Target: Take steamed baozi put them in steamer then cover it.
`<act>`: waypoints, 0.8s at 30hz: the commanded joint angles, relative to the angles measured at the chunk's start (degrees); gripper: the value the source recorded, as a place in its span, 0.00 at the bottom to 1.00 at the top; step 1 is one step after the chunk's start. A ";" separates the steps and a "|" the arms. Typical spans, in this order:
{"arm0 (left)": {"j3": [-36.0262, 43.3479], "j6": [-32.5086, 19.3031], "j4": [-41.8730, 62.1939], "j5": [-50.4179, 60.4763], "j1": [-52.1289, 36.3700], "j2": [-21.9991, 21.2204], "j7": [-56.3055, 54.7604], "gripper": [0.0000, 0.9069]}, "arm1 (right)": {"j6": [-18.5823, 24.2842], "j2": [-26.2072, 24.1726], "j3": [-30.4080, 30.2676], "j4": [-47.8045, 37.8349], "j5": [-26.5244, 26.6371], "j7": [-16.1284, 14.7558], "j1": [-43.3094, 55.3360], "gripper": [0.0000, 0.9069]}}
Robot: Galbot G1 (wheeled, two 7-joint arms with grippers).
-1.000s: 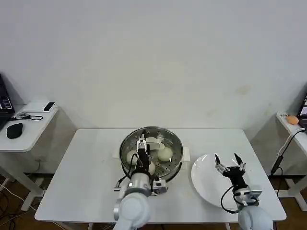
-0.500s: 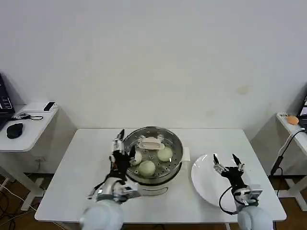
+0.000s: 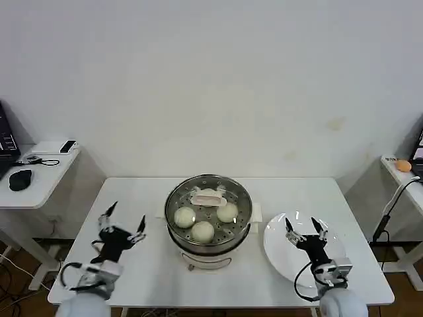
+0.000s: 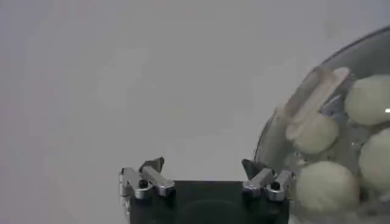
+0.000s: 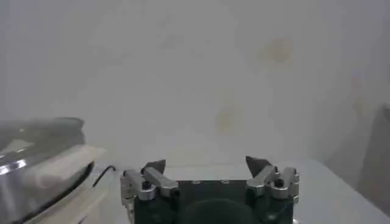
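The steamer (image 3: 198,248) stands mid-table with the clear glass cover (image 3: 209,197) resting on it, white handle up. Several cream-white baozi (image 3: 203,230) show through the glass. My left gripper (image 3: 122,221) hovers open and empty over the bare table left of the steamer. In the left wrist view this gripper (image 4: 204,167) has its jaws spread, with the steamer (image 4: 268,131), the cover's handle (image 4: 311,100) and a baozi (image 4: 323,185) beside it. My right gripper (image 3: 305,231) hangs open over the white plate (image 3: 284,263). The right wrist view shows that gripper (image 5: 206,164) empty, the steamer (image 5: 36,158) off to one side.
A white handle (image 3: 256,212) sticks out from the steamer on the plate's side. A side table on the left holds a mouse (image 3: 20,178); another on the right holds an orange object (image 3: 402,164) and a cable. Bare tabletop lies around my left gripper.
My left gripper has drawn back leftward from over the steamer to the table's left side. The right gripper has shifted slightly towards me.
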 commanded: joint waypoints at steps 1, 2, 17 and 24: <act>-12.63 -5.02 6.68 -20.43 7.82 0.82 -1.88 1.00 | -2.23 0.00 -1.23 -0.61 -0.26 2.33 0.56 1.00; -12.70 -4.84 6.68 -21.21 8.02 0.82 -1.30 1.00 | -2.25 -0.04 -1.21 -0.72 -0.34 2.38 0.44 1.00; -10.79 -2.87 5.85 -25.92 8.16 -0.27 0.41 1.00 | -0.95 1.42 -0.30 -1.67 -2.23 2.46 -0.30 1.00; -8.21 -3.04 4.89 -25.59 8.48 -1.01 0.26 1.00 | -1.18 1.69 -0.13 -0.37 -3.13 1.93 -0.99 1.00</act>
